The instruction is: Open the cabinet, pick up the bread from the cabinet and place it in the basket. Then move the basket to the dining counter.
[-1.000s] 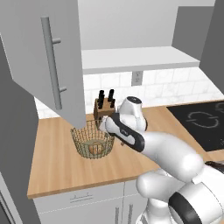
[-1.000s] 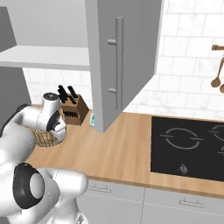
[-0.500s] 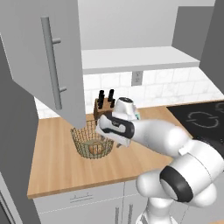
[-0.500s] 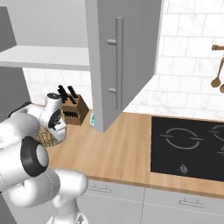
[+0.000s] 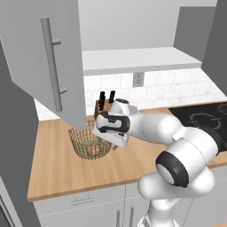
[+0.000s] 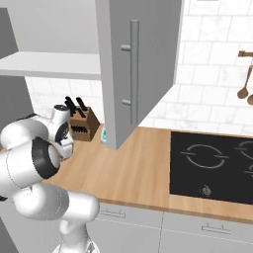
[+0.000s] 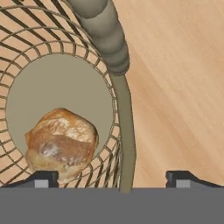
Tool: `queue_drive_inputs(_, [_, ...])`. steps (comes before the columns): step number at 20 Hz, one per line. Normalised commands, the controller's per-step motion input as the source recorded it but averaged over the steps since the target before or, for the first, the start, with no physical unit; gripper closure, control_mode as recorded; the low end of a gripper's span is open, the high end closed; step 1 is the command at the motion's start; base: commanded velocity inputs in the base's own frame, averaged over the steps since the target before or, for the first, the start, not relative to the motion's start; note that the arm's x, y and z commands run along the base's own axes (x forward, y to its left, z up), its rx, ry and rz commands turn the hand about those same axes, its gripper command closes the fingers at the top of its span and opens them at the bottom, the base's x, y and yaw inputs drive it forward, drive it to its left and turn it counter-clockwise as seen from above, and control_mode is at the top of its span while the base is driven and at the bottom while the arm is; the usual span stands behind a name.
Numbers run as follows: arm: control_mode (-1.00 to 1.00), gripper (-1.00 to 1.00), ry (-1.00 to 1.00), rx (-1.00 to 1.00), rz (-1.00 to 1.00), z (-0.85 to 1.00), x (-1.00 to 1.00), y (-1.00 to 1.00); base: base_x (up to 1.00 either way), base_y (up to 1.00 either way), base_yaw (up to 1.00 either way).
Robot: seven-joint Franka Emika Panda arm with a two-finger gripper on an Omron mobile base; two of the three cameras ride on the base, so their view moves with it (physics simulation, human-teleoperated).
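Wooden counter (image 5: 62, 173) runs beneath the wall cabinet (image 5: 48, 66), whose doors stand open above a pale shelf (image 5: 137, 60). On this counter, below the left door, sits the wire basket (image 5: 90, 143). The bread (image 7: 61, 142) lies inside the basket on its flat base, against the mesh wall. A knife block (image 6: 81, 126) stands behind the basket against the tiled wall. A black hob (image 6: 212, 165) lies well to the right of the basket. The gripper (image 7: 118, 178) hangs directly over the basket rim, jaws spread wide, one fingertip (image 7: 41, 178) inside the rim and the other outside; it holds nothing.
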Motion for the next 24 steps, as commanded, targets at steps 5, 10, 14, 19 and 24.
queue_drive_inputs(5, [-1.00, 1.00, 0.03, 0.00, 0.00, -0.20, 0.01, 0.20, 0.00, 0.00, 0.00])
queue_drive_inputs(10, [-1.00, 1.00, 0.00, 0.00, 0.00, -0.03, -0.17, 0.00, 0.00, 0.00, 0.00])
queue_drive_inputs(14, [-1.00, 1.00, 0.00, 0.00, 0.00, -0.03, -0.35, 0.00, 0.00, 0.00, 0.00])
queue_drive_inputs(19, [-1.00, 1.00, -0.01, 0.00, -0.05, 0.13, -0.51, -0.17, 0.00, 0.00, 0.00])
queue_drive_inputs(24, [-1.00, 1.00, -0.12, 0.00, -0.14, 0.53, -0.59, -0.22, 0.00, 0.00, 0.00])
